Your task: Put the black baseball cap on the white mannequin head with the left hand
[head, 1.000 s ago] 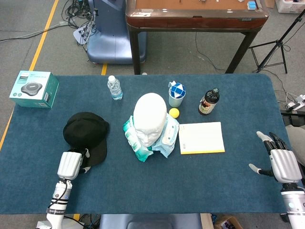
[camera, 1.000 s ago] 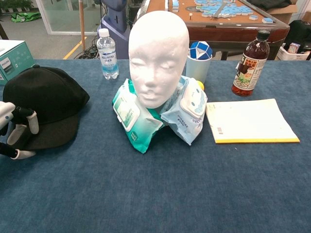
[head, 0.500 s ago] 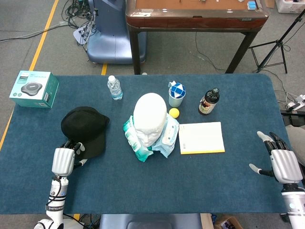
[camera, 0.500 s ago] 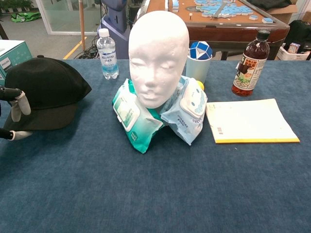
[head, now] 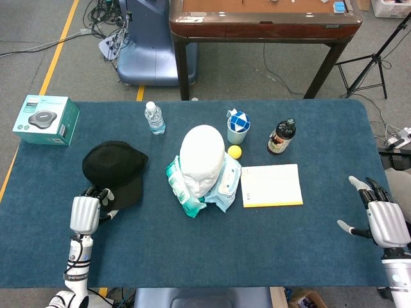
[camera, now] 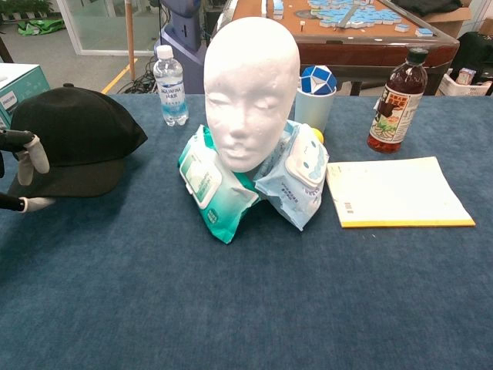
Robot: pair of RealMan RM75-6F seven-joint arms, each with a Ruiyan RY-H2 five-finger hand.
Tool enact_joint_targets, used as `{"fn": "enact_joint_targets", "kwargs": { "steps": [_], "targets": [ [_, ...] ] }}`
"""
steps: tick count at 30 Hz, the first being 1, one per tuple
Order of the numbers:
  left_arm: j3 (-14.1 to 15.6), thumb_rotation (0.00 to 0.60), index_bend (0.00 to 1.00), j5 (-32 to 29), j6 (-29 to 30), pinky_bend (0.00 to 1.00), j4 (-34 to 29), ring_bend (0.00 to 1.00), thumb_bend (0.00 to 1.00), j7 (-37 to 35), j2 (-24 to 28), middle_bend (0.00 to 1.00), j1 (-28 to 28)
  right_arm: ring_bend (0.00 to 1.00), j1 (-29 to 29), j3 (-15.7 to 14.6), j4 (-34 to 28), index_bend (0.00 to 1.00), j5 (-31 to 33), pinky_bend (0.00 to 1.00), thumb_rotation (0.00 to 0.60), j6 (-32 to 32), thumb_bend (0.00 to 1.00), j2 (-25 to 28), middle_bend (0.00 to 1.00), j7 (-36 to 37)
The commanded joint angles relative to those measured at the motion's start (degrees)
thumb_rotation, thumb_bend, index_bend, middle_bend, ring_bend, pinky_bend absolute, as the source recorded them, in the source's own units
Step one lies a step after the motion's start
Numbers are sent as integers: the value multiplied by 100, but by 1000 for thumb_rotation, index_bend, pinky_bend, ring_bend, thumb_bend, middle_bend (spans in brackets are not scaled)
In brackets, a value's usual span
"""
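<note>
**Cap lifted at the brim**

Since a second ago the left hand [head: 85, 213] has risen a little and the cap [head: 114, 165] has tipped up with it; little change over the last half second. Left hand holds the cap by the brim: fingers [camera: 31, 158] over the top, thumb under. In the chest view the brim sits raised off the table [head: 192, 250], crown [camera: 81, 131] tilted up. Cap not yet on the head; the two are well apart.

Mannequin head is upright mid-table, propped in a pile of wet-wipe packs [camera: 219, 193]. Behind it: water bottle [head: 154, 118], cup holding a blue-white puzzle cube [head: 238, 126], yellow ball [head: 235, 151], brown bottle [head: 281, 136]. Yellow-edged notepad [head: 271, 185] lies just right of the wipes. Teal box [head: 45, 120] at the far left corner.

Right hand [head: 384, 218] at the table's right edge, fingers spread, holding nothing.
</note>
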Motion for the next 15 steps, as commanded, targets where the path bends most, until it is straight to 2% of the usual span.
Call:
{"fn": "enact_joint_targets", "kwargs": {
  "steps": [1,15],
  "targets": [
    [-17,600,568,-18,33,572,6,424,137,-37,-8,703,0,81,-4,-2,0,89,-7,136,600,7,0,2,206,5],
    [-39,600,558,-84,99,572,-9,428,292,-212,20,711,7,81,-12,-2,5,89,-26,137,600,20,0,5,206,23]
  ]
}}
